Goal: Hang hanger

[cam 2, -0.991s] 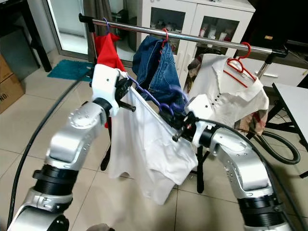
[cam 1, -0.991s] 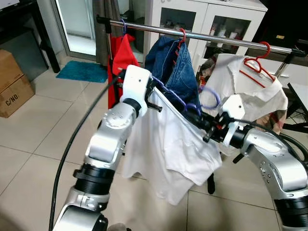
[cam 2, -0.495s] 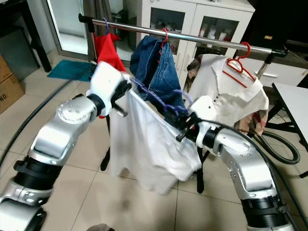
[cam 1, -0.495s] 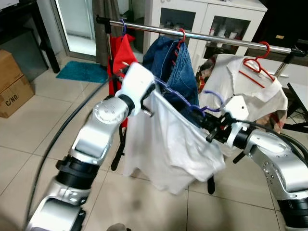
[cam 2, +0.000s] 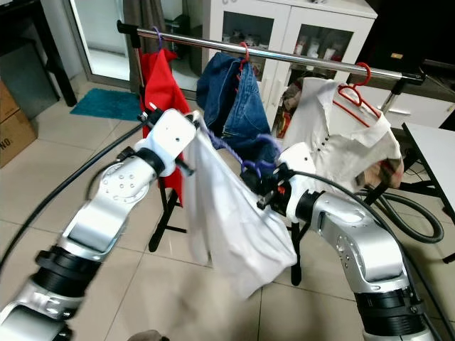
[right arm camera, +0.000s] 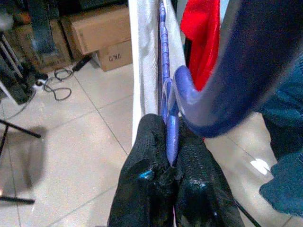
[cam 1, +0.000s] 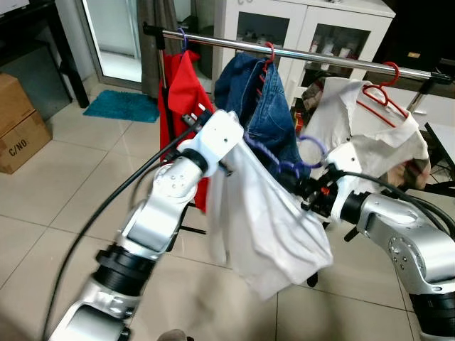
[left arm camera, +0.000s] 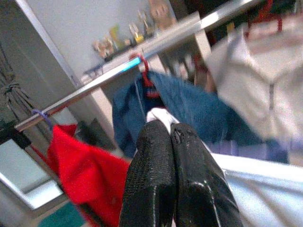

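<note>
Purple hanger (cam 1: 281, 158) carrying a white shirt (cam 1: 266, 227), held up between both arms in front of the clothes rail (cam 1: 313, 58), below rail height, hook (cam 1: 313, 148) not on the bar. Right gripper (right arm camera: 166, 156) clamped on the hanger neck just under the hook, purple plastic pinched between the black fingers (right arm camera: 147, 142). Left gripper (left arm camera: 171, 137) at the other end of the hanger, jaws pressed together with a bit of white cloth at the tips; probably pinching only the shirt, not the hanger arm, blur makes it hard to confirm. Shirt draped down from the hanger, bottom edge hanging well above the tiled floor (cam 1: 64, 185). On the rail: red garment (cam 1: 181, 92) at the robot's left end, blue jeans (cam 1: 259, 99) on a red hanger in the middle, white collared shirt (cam 1: 370, 135) on a red hanger (cam 1: 380, 92) toward the right. White cabinet (cam 1: 306, 28) behind the rail, cardboard box (cam 1: 18, 121) far left on the floor.
</note>
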`<state>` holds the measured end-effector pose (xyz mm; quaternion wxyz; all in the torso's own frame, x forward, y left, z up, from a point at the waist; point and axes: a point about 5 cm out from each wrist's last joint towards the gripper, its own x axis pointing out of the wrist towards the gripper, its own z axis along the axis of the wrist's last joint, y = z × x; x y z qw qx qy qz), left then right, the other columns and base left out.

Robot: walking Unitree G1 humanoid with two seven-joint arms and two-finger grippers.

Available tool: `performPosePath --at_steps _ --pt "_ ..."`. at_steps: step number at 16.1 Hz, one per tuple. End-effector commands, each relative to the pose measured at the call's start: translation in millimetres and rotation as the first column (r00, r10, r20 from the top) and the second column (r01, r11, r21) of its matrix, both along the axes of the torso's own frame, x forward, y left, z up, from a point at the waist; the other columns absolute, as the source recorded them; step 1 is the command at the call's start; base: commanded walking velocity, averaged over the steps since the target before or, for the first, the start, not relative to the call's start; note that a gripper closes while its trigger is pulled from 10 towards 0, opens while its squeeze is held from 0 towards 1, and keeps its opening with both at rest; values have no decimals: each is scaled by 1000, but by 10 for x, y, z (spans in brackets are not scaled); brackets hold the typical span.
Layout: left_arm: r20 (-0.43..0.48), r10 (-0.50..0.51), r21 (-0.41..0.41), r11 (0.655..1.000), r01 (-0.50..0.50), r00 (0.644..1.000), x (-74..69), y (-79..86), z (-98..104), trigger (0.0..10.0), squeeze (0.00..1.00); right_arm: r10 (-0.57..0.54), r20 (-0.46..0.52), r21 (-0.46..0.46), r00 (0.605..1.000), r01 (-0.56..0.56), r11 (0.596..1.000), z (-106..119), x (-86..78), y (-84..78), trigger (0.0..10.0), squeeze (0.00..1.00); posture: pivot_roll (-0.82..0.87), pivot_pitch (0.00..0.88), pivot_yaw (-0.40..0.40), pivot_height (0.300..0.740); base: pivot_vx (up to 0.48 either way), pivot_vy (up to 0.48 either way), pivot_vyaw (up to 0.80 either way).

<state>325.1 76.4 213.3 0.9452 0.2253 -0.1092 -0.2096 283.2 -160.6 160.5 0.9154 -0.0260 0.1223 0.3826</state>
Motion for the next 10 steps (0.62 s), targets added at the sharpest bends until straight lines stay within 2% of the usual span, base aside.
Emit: performPosePath --at_steps 1,2,4,5,6,7,8,9,10 --pt "94 66 -125 991 -54 993 7 128 268 0 0 -15 0 -50 1000 15 999 -20 -1 -79 10000 0 72 3 -67 740 0 0 0" --pt "102 133 -196 974 -111 986 54 255 370 0 0 -20 1 -41 1000 20 999 -30 -3 -132 10000 0 74 4 -67 740 0 0 0" --pt "91 274 -197 947 -252 957 188 564 442 0 0 37 32 18 999 -38 999 39 -66 -190 10000 0 79 2 -64 740 0 0 0" --pt "81 337 -158 934 -322 938 258 734 427 0 0 63 62 80 996 -68 994 121 -103 -215 10000 0 82 0 -61 740 0 0 0" --pt "75 367 -117 927 -357 927 298 833 396 0 0 68 78 121 995 -77 990 172 -115 -231 10000 0 82 0 -59 740 0 0 0" --pt "64 410 -109 909 -402 910 326 936 357 0 0 70 93 158 993 -85 984 213 -126 -257 10000 0 81 0 -53 740 0 0 0" --pt "37 455 -93 888 -451 889 364 1061 261 0 0 85 113 238 990 -110 965 280 -165 -280 10000 0 80 0 -49 740 0 0 0" --pt "18 459 -84 886 -456 888 379 1097 184 0 0 88 120 295 989 -120 948 316 -191 -281 10000 0 80 0 -49 740 0 0 0" --pt "-20 406 -105 908 -406 914 370 1022 124 0 0 57 120 332 991 -94 939 328 -173 -265 10000 0 76 0 -44 740 0 0 0"
